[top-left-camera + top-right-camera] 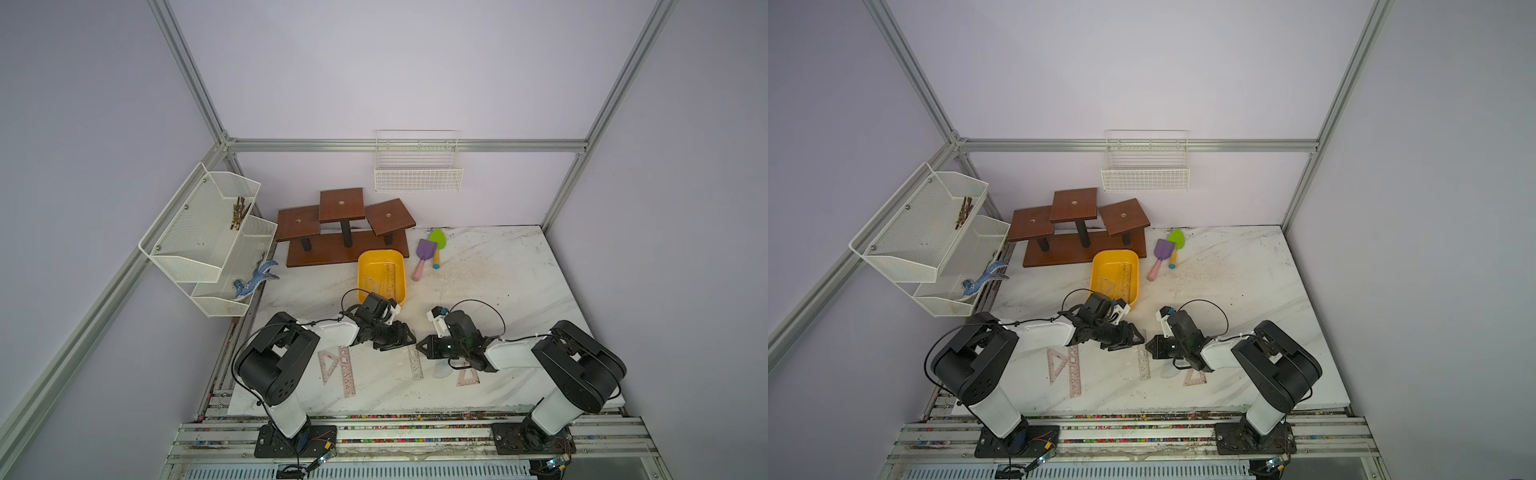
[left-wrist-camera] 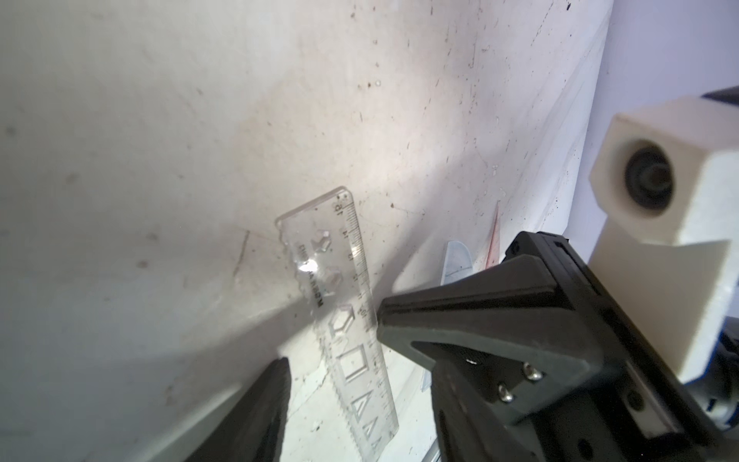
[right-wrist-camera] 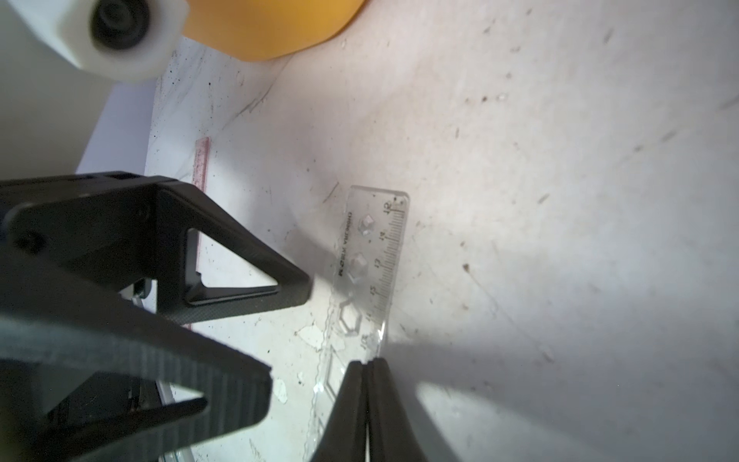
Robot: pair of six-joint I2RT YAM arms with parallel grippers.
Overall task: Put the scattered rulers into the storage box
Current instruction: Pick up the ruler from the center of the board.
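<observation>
Lying flat on the white marbled worktop (image 1: 498, 270), the clear straight plastic stencil ruler (image 2: 352, 320) sits in the gap between the two sets of jaws, which face each other tip to tip. The right jaws are pressed fully together. In the right wrist view their joined tip meets the ruler's graduated edge about midway along it, but whether that edge is pinched between them cannot be told. The left jaws stand moderately apart with the ruler showing between them in the left wrist view.

Behind the left jaws, beside that arm, a pinkish-brown straight ruler (image 1: 347, 372) and a pinkish-brown triangular set square (image 1: 329, 365) lie next to each other. Behind the right jaws, a clear half-round protractor (image 1: 439, 370) and a second pinkish-brown set square (image 1: 468, 376) lie partly under the arm. The shallow yellow plastic storage box (image 1: 362, 266) stands just beyond the left jaws, with several see-through rulers (image 1: 384, 278) inside.
</observation>
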